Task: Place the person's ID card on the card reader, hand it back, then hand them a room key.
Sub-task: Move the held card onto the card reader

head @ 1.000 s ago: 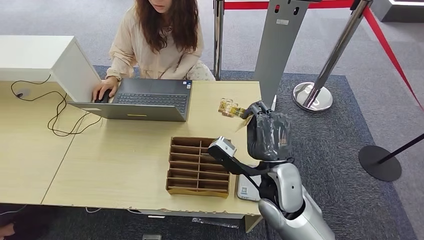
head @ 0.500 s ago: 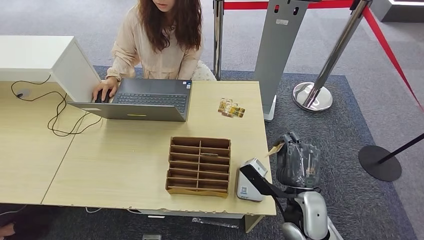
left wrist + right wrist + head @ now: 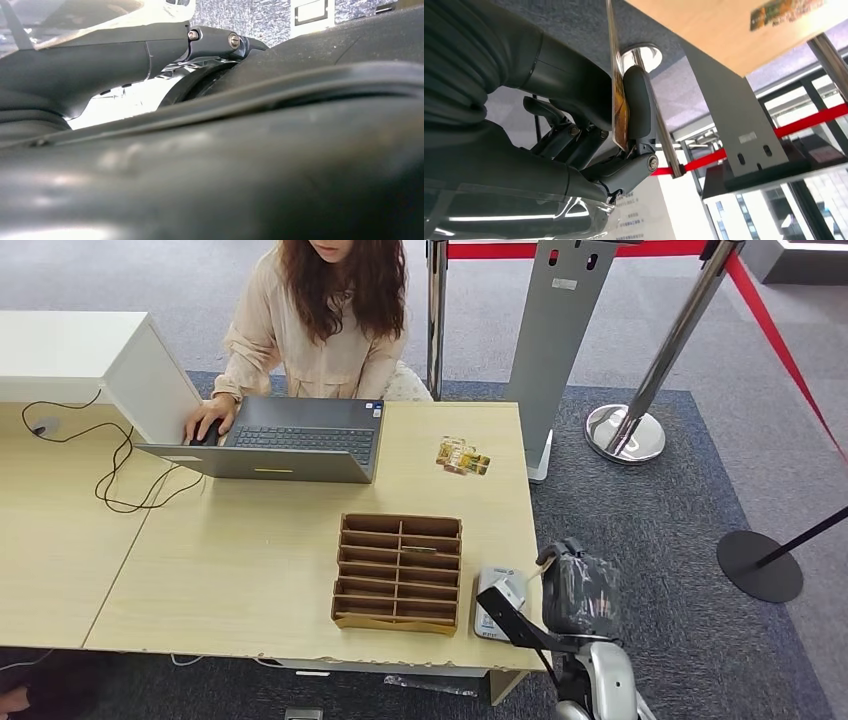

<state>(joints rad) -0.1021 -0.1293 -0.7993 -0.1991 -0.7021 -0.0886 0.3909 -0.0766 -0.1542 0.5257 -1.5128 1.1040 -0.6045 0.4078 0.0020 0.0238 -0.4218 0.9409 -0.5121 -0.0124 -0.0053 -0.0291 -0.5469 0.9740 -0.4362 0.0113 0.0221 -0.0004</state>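
The robot's right arm (image 3: pixel 598 690) is silver and rounded, with a black bracket running along the wrist to a small white-and-grey camera block. The right hand (image 3: pixel 580 590) is dark grey under a clear, shiny wrap. Up close, the thumb (image 3: pixel 639 102) is thick and matte (a silver screw marks its hinge), beside darker fingers (image 3: pixel 574 140) and a ribbed cover.

- The card reader (image 3: pixel 497 601) beside the wooden organizer (image 3: pixel 399 573) is partly hidden behind the right arm.
- The card (image 3: pixel 616 85) print is too blurred to read.
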